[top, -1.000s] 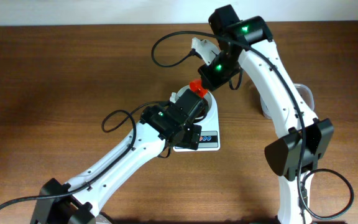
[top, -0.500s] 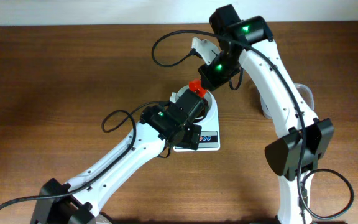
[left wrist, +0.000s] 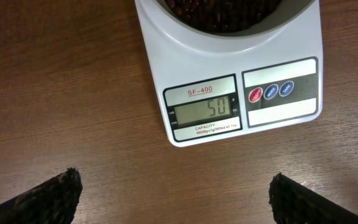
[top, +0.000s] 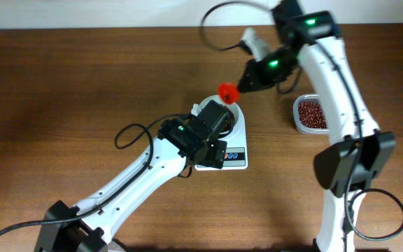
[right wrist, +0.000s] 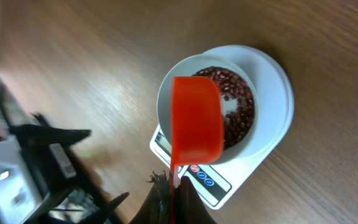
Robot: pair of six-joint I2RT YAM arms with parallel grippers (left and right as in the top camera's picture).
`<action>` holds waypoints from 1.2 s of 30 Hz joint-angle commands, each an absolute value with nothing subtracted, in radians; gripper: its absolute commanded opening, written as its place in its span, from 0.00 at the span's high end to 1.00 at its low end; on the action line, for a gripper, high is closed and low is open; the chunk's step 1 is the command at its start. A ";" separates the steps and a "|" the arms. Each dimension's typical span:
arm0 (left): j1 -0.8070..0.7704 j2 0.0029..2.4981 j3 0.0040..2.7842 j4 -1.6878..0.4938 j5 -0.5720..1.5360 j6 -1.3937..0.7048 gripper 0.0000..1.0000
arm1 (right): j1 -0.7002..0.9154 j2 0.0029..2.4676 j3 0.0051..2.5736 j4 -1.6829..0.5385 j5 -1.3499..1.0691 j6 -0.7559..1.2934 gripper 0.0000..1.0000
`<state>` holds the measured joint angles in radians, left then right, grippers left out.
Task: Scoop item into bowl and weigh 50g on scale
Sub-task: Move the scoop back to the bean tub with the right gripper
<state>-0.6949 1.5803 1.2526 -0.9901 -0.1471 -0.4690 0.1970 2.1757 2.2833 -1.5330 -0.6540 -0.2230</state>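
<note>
The white scale (left wrist: 278, 118) shows 50 on its display (left wrist: 205, 109). The white bowl (right wrist: 166, 106) stands on it and holds red-brown beans (right wrist: 236, 106); its lower rim shows in the left wrist view (left wrist: 229, 28). My right gripper (right wrist: 174, 193) is shut on the handle of a red scoop (right wrist: 196, 121), held above the bowl's back right edge; the scoop also shows in the overhead view (top: 227, 91). My left gripper (left wrist: 179, 193) is open and empty over bare table just in front of the scale. In the overhead view the left arm (top: 201, 133) hides most of the scale (top: 235, 155).
A clear plastic tub (top: 311, 113) with more beans stands to the right of the scale, beside the right arm. The table is brown wood (top: 82, 84). Black cables hang off both arms.
My right arm has swung up and to the right with the red scoop, uncovering the tub of beans. The left arm has not moved.
</note>
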 commanded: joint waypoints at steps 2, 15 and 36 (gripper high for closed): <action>-0.698 1.576 1.248 -0.992 -0.158 -0.474 0.01 | 0.052 2.157 2.305 -1.555 -0.786 -0.220 0.96; -0.698 1.576 1.248 -0.992 -0.158 -0.474 0.01 | -0.290 2.157 2.300 -1.668 -0.326 -0.083 0.96; -0.698 1.576 1.248 -0.992 -0.158 -0.474 0.01 | -0.084 2.168 2.131 -1.564 0.110 0.166 0.96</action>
<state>-0.6949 1.5803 1.2526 -0.9905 -0.1471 -0.4690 -0.0864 2.1738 2.1952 -1.5871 0.0814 0.1520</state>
